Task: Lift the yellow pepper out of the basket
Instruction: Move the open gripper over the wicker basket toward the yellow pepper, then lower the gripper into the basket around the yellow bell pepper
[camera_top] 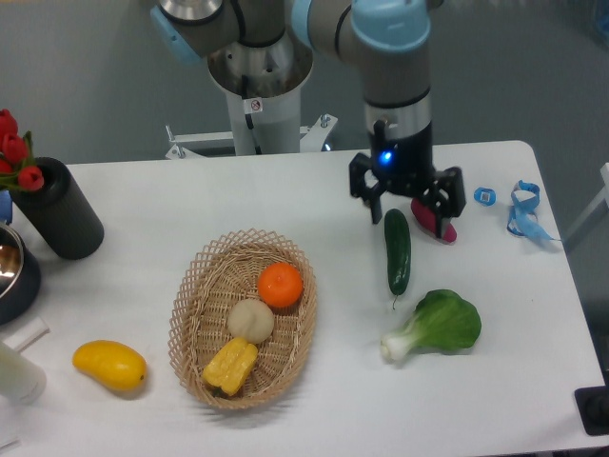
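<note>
While the hand [408, 208] hangs spread and empty, the white table [143, 219] meets a grey wall [86, 76].

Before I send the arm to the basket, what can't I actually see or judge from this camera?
- Purple vegetable: partly hidden behind the pincer.
- Yellow pepper in the basket: its underside and stem aren't visible from above.
- Metal bowl: cut off by the left edge.
- Pincer height above the table: unreadable from this single view.
</note>
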`<move>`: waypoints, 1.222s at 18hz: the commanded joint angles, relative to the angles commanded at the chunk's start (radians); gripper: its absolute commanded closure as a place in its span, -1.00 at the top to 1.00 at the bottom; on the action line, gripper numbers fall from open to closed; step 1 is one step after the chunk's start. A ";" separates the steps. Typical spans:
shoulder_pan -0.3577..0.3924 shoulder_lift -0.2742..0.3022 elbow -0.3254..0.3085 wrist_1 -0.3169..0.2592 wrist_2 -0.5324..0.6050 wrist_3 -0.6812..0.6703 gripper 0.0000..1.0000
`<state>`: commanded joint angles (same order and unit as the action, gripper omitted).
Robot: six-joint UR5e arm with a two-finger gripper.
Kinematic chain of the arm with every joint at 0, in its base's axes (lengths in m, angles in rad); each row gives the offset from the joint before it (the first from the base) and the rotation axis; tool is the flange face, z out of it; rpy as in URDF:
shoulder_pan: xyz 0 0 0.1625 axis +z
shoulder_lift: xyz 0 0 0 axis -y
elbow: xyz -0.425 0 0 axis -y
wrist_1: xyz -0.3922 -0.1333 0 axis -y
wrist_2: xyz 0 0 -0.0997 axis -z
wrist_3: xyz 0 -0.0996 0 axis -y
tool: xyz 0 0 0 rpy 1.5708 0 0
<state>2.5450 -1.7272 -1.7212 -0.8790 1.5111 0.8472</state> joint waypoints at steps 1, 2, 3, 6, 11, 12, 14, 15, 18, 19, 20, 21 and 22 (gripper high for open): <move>-0.011 -0.009 0.006 0.000 -0.017 -0.040 1.00; -0.024 -0.021 0.014 0.000 -0.040 -0.078 1.00; -0.038 -0.032 0.018 0.000 -0.063 -0.108 1.00; -0.087 -0.075 0.035 0.005 -0.077 -0.181 1.00; -0.153 -0.135 0.046 0.014 -0.078 -0.246 1.00; -0.172 -0.144 0.043 0.038 -0.078 -0.247 1.00; -0.210 -0.172 0.043 0.075 -0.080 -0.253 1.00; -0.222 -0.189 0.043 0.078 -0.080 -0.252 1.00; -0.256 -0.222 0.042 0.078 -0.081 -0.254 1.00; -0.262 -0.229 0.040 0.078 -0.091 -0.252 1.00; -0.265 -0.238 0.038 0.078 -0.098 -0.252 1.00; -0.270 -0.248 0.034 0.078 -0.100 -0.251 1.00; -0.279 -0.258 0.034 0.078 -0.100 -0.249 1.00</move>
<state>2.2658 -1.9849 -1.6874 -0.8007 1.4113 0.5982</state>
